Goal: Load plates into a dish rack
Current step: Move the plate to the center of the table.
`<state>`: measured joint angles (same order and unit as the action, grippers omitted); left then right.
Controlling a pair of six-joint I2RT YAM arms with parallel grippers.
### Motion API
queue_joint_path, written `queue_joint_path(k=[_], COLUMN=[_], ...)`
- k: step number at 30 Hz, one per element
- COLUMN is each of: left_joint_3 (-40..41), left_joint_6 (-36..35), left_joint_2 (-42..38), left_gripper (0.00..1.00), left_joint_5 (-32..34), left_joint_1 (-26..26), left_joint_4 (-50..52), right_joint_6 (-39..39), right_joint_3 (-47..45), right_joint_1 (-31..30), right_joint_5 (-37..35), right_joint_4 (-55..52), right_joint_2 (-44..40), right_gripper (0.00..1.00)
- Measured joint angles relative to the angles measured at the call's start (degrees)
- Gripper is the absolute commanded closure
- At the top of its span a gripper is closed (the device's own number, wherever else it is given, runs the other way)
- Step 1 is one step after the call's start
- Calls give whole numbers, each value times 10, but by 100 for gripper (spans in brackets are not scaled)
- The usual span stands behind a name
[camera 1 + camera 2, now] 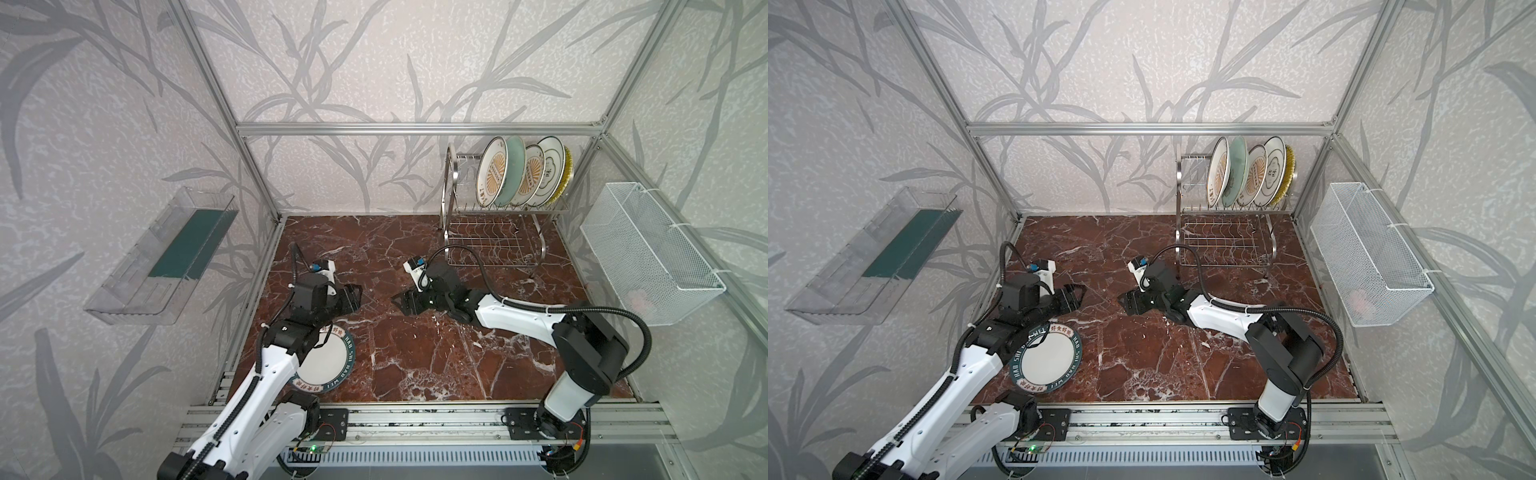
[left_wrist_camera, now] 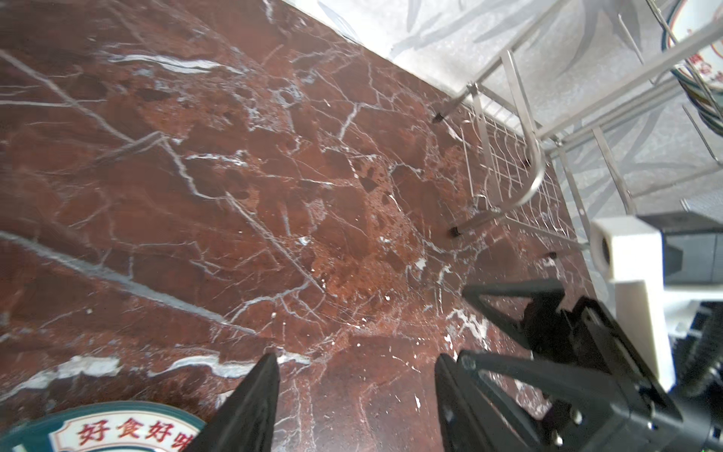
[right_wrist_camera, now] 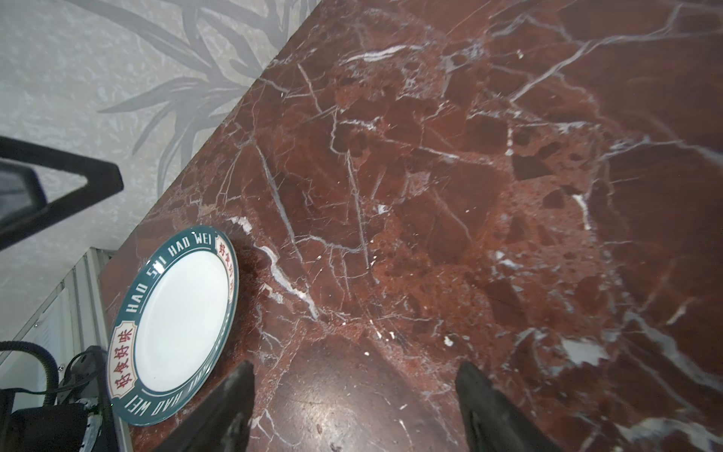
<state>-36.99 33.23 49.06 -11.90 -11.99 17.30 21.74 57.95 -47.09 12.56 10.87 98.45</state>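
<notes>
Bright, even light with soft shadows. The desk [image 3: 336, 395] shows a dull sheen; top views bow at the edges.

1. Pale wallpaper [image 1: 374, 62], grey leaf print, all walls.
2. Red-brown marble tabletop [image 1: 415, 353], white veins.
3. Aluminium frame [image 1: 415, 129] bars along edges.
4. Clear tray [image 1: 158, 266] left wall; white mesh basket [image 1: 648, 257] right wall.

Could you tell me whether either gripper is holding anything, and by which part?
Nothing is held. The left gripper and right gripper both stand open over bare table; the teal-lettered plate lies flat, ungripped.
</notes>
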Motion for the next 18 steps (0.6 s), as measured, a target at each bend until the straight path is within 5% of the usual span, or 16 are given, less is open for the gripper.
queue_joint_path(k=[6, 18], left_joint_3=[57, 75], left_joint_6=[42, 65], left_joint_2=[-24, -81], left_gripper=[39, 39], left_joint_5=[-4, 14], left_joint_1=[62, 76], left_joint_4=[-15, -21], right_joint_6=[42, 113], right_joint_3=[0, 35], right_joint_1=[-37, -103], right_joint_5=[30, 70], right_joint_4=[17, 42], right_joint_2=[54, 146], right_gripper=[23, 35])
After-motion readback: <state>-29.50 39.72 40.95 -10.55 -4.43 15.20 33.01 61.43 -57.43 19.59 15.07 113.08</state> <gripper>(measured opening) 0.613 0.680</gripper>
